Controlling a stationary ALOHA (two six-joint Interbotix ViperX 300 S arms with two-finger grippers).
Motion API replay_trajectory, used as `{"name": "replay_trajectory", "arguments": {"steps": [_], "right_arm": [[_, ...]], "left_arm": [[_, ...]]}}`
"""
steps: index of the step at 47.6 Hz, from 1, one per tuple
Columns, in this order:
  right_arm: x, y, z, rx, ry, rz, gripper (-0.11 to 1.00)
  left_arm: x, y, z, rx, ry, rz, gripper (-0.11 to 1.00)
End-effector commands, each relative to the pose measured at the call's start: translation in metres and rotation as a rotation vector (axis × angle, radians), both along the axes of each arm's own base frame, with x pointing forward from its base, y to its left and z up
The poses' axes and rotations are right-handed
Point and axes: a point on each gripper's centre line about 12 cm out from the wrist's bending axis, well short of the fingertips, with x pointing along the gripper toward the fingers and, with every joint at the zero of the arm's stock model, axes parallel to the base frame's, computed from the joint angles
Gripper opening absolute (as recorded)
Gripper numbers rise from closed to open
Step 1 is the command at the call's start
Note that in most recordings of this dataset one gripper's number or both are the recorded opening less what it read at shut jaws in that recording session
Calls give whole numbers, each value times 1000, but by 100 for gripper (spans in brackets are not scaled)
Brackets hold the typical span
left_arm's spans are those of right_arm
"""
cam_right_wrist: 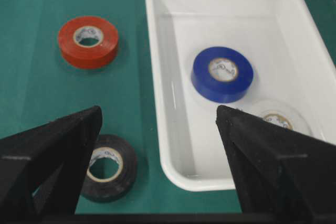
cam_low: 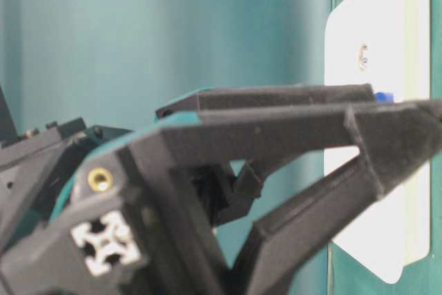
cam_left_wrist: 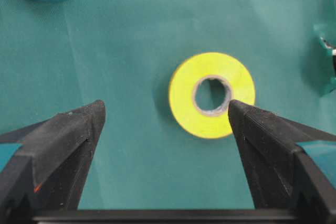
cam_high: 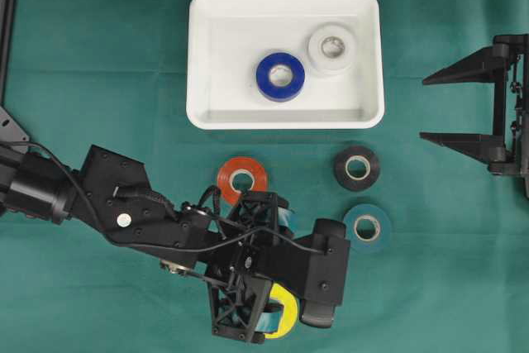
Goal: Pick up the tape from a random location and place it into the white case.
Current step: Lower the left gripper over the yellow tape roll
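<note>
The overhead exterior view shows the yellow tape lying flat on the green cloth near the bottom edge, mostly hidden under the left gripper, which hovers over it with its jaws spread wide. In the left wrist view the yellow tape lies between the two black fingers; the right-hand finger in that picture overlaps the roll's edge, while the other stands well apart from it, and I cannot tell whether either touches. The white case sits toward the top middle of the cloth, well apart from the yellow roll, and it holds a blue tape near its middle and a white tape just beside it toward the case's upper right corner. Below the case, on the cloth, lie an orange tape, partly covered by the left arm, a black tape and a teal tape just below the black one. The right gripper rests at the right edge of the cloth, away from all the rolls, its jaws wide apart and holding nothing. The right wrist view looks between those fingers at the case, the blue tape, the orange tape and the black tape.
</note>
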Motion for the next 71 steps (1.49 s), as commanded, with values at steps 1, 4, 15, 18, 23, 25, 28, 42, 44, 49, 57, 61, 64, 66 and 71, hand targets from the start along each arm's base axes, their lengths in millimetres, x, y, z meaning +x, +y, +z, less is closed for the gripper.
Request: {"name": "replay_trajectory", "arguments": {"steps": [1, 4, 15, 18, 23, 25, 28, 42, 44, 49, 57, 61, 64, 66, 71], "right_arm": [[4, 0, 10, -5, -28, 2, 87], [4, 0, 10, -5, -28, 2, 87], [6, -1, 8, -4, -19, 2, 87], [6, -1, 7, -4, -17, 3, 87], [7, 0, 7, -3, -16, 4, 87], [7, -1, 7, -5, -14, 4, 87], [7, 0, 7, -5, -16, 4, 87], [7, -1, 4, -16, -5, 7, 87], [7, -1, 4, -20, -5, 9, 87], [8, -1, 2, -25, 6, 11, 87], [9, -1, -1, -30, 19, 14, 87], [10, -1, -3, -29, 29, 14, 87], [11, -1, -4, -32, 32, 16, 87], [11, -1, -6, -31, 37, 17, 87], [13, -1, -8, -31, 39, 21, 87]], "left_arm": [[0, -2, 13, -9, -33, -5, 94], [0, -2, 12, -8, -31, -5, 94], [1, -3, 4, -3, -14, -5, 94], [2, -3, 0, 0, -6, -5, 94], [1, -2, -8, 6, 8, -5, 94], [1, -2, -11, 7, 17, -5, 94], [1, -2, -16, 8, 23, -4, 94], [7, -5, -47, 13, 39, -4, 94], [8, -6, -52, 15, 45, -5, 94], [10, -9, -63, 17, 53, -10, 94], [13, -15, -73, 0, 52, 8, 94], [12, -15, -81, -2, 70, 20, 94], [11, -16, -88, 3, 85, 20, 94], [10, -15, -94, 7, 98, 22, 94], [9, -14, -106, 12, 112, 22, 94]]}}
